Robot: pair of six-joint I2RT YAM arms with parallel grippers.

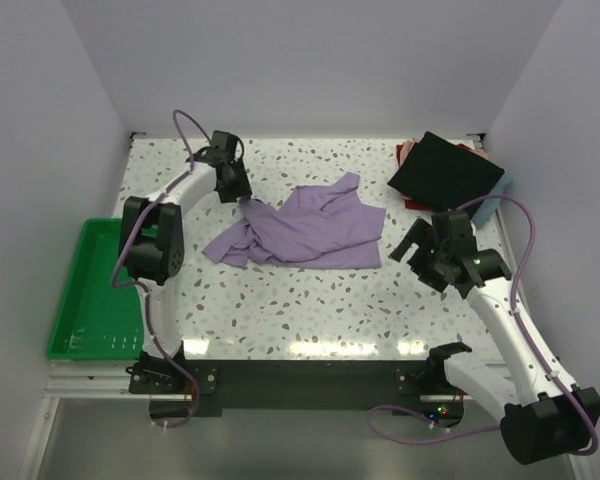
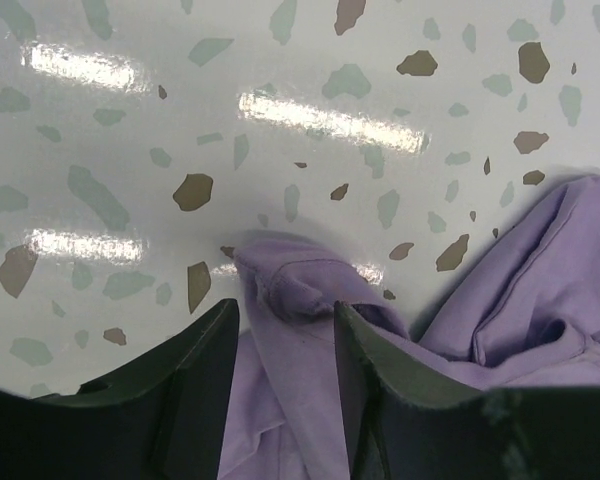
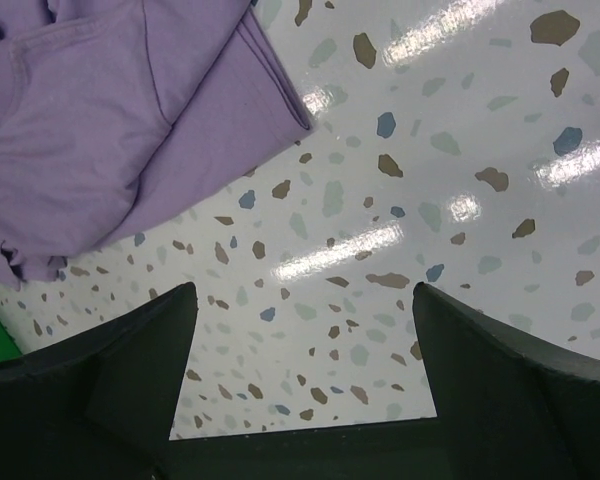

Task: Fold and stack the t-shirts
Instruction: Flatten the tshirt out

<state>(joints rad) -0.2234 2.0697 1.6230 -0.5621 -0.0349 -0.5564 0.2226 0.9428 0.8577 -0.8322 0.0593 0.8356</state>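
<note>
The lavender t-shirt (image 1: 310, 228) lies crumpled in the middle of the table. My left gripper (image 1: 244, 198) is at its far left corner, which looks drawn out toward it. In the left wrist view the fingers (image 2: 286, 305) stand narrowly apart with a bunched fold of the lavender cloth (image 2: 300, 290) between them. My right gripper (image 1: 417, 248) is open and empty just right of the shirt, over bare table (image 3: 302, 290); the shirt's edge (image 3: 130, 120) shows at upper left. A folded black t-shirt (image 1: 446, 172) tops a stack at the back right, with red/pink (image 1: 408, 152) and light blue (image 1: 490, 205) cloth under it.
A green plastic tray (image 1: 90, 290) sits at the table's left edge, beside the left arm's base. White walls close in the table at left, back and right.
</note>
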